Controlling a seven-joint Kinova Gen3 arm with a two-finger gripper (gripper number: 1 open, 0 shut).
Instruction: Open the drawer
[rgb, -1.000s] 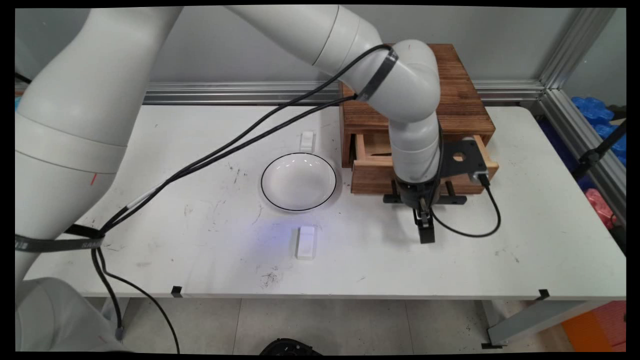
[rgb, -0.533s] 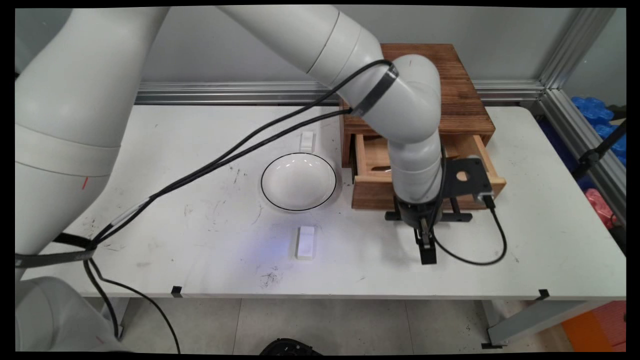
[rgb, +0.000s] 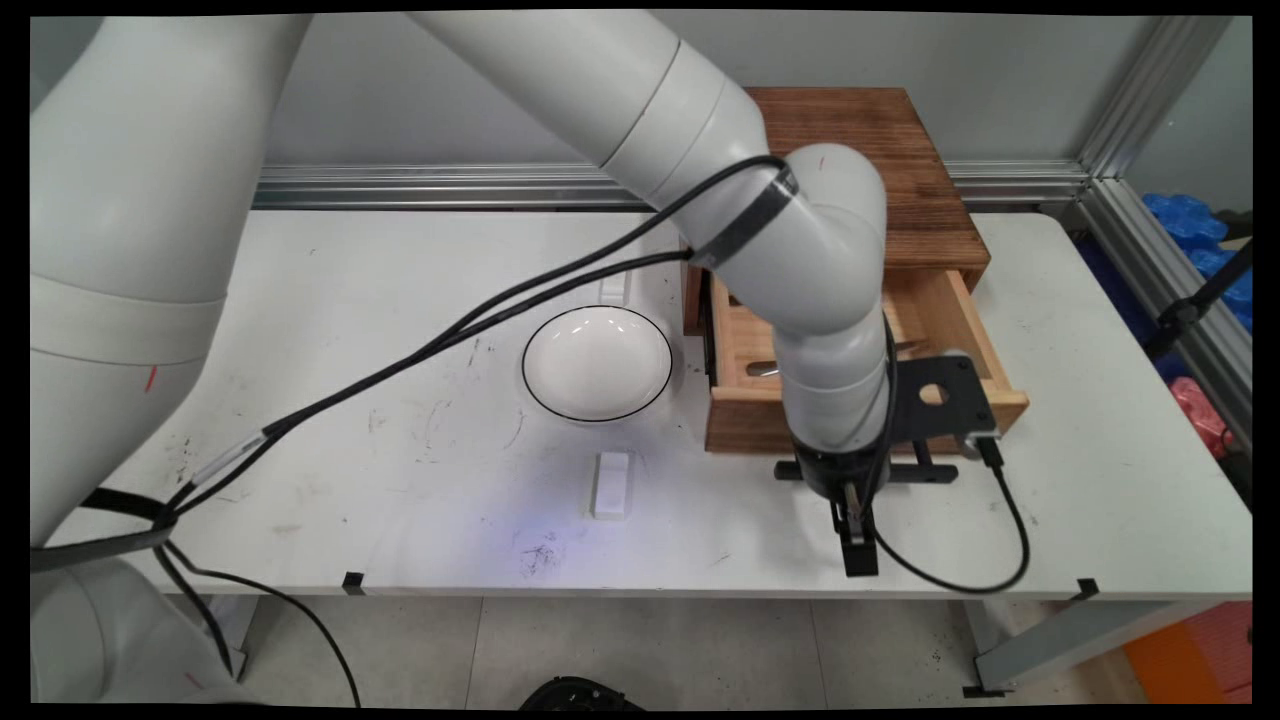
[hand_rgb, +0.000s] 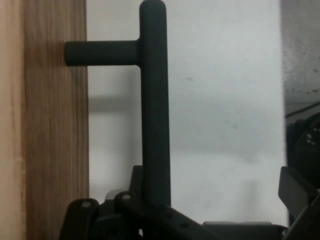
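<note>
While the gripper (rgb: 858, 478) sits wide open at the black bar handle (hand_rgb: 154, 115), the wooden drawer (rgb: 860, 425) stands pulled well out of its cabinet (rgb: 880, 160) (something metallic inside), just right of the white bowl (rgb: 597, 362).

Grainy dark wood cabinet (rgb: 880, 170) w/ paler drawer (rgb: 745, 425), matt black handle (hand_rgb: 154, 110); glossy white bowl (rgb: 597, 362); scuffed white counter (rgb: 400, 470).
</note>
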